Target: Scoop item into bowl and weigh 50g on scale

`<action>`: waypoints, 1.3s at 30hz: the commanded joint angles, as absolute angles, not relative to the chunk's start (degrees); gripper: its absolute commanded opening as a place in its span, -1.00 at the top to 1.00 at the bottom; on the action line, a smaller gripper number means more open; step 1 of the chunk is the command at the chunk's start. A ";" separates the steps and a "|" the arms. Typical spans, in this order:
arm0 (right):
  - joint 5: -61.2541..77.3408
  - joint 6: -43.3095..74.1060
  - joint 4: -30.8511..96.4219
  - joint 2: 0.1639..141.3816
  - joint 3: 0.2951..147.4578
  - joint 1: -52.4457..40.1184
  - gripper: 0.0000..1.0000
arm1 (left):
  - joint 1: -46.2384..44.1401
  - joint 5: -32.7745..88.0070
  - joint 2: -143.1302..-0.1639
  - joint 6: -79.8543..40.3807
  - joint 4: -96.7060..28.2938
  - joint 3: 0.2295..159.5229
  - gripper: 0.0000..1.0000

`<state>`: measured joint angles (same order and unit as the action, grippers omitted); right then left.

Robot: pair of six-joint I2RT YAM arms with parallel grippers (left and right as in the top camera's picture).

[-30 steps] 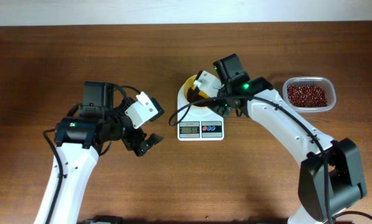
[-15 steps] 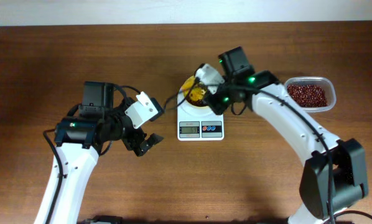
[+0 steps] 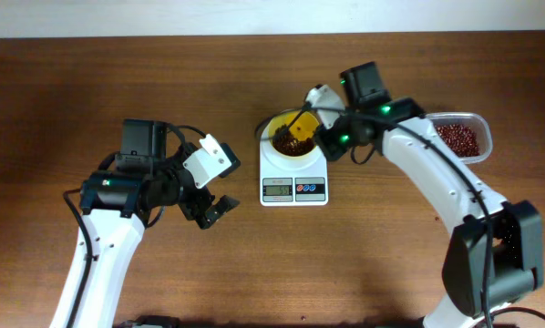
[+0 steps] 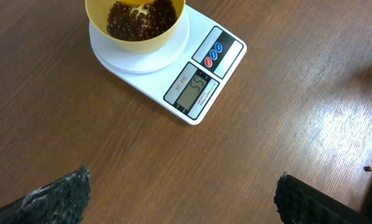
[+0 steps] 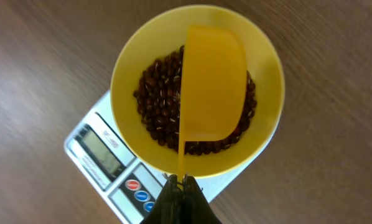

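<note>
The pale yellow bowl (image 3: 291, 137) sits on the white scale (image 3: 293, 178) and holds many dark red-brown beans (image 5: 161, 109). My right gripper (image 5: 180, 182) is shut on the handle of the orange-yellow scoop (image 5: 212, 81), which is turned on its side over the bowl (image 5: 260, 74). The scale (image 4: 198, 74) display (image 4: 192, 90) is lit; its figures are too small to read for certain. My left gripper (image 4: 180, 196) is open and empty over bare table, left of and nearer than the scale. The bowl also shows in the left wrist view (image 4: 136, 28).
A clear plastic tub (image 3: 459, 137) with more beans stands at the right, partly behind my right arm. One stray bean (image 4: 367, 168) lies on the table right of the scale. The table's far edge runs along the top.
My right gripper has turned the scoop over the bowl; beans now lie uncovered in the bowl. The left arm has not moved.
</note>
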<state>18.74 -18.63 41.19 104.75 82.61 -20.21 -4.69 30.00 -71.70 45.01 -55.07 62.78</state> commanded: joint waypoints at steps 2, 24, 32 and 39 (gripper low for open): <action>0.99 -22.55 40.91 108.81 83.53 -25.52 0.92 | -4.34 30.15 -71.68 45.80 -55.16 62.65 -0.97; 4.43 -22.06 44.97 109.89 88.84 -26.94 0.92 | -4.34 30.17 -71.68 45.80 -55.16 62.63 -0.98; 3.62 -22.06 43.05 109.89 88.84 -26.83 0.92 | -4.34 30.17 -71.68 45.80 -55.16 62.65 -0.98; 4.95 -22.09 43.31 109.86 88.84 -25.91 0.92 | -4.34 30.17 -71.68 45.80 -55.13 62.63 -0.97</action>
<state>3.33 -22.48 43.29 109.01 87.33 -26.24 -4.69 30.00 -71.70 45.04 -55.07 62.78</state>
